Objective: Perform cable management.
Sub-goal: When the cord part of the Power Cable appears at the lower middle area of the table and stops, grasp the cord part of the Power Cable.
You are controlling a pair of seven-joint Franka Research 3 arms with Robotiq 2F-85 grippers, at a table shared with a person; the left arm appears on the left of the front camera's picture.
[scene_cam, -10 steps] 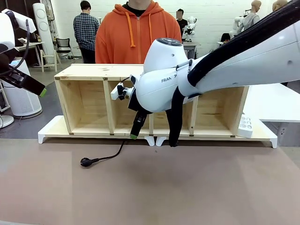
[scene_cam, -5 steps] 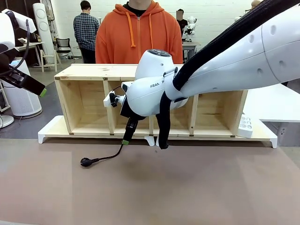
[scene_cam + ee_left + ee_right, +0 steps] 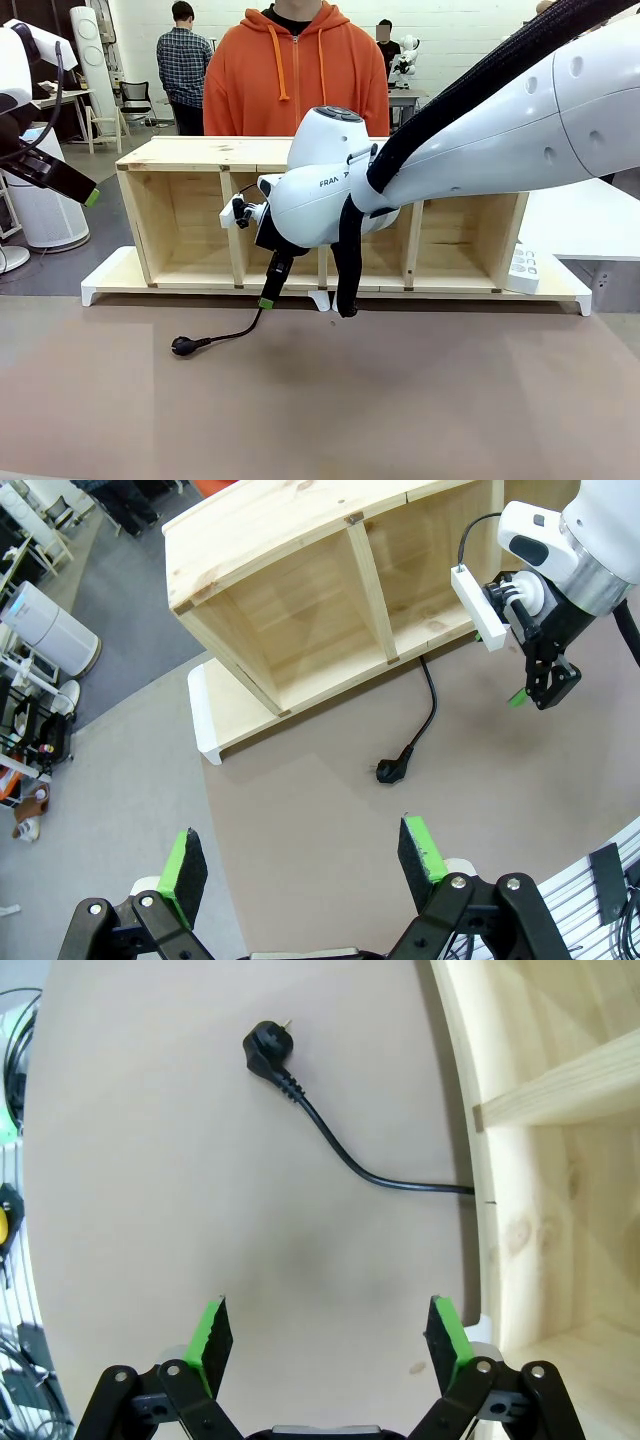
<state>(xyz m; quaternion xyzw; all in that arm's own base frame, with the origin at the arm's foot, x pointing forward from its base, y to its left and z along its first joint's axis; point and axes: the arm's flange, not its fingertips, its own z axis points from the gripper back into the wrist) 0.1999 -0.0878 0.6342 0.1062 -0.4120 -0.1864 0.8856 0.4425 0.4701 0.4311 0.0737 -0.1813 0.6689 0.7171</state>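
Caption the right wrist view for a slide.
Open right gripper hovers over the table, the black cable and its plug lying ahead beside the wooden shelf.

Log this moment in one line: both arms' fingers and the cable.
right fingers: open, empty, over table near cable | left fingers: open, empty, raised aside | cable: on table, runs to shelf base | plug: free

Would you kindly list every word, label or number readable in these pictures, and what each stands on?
"FRAN": on the white housing of the right arm; the rest of the word is hidden behind the black hose.
Any print on the white power strip: too small to read.
Nothing else is legible.
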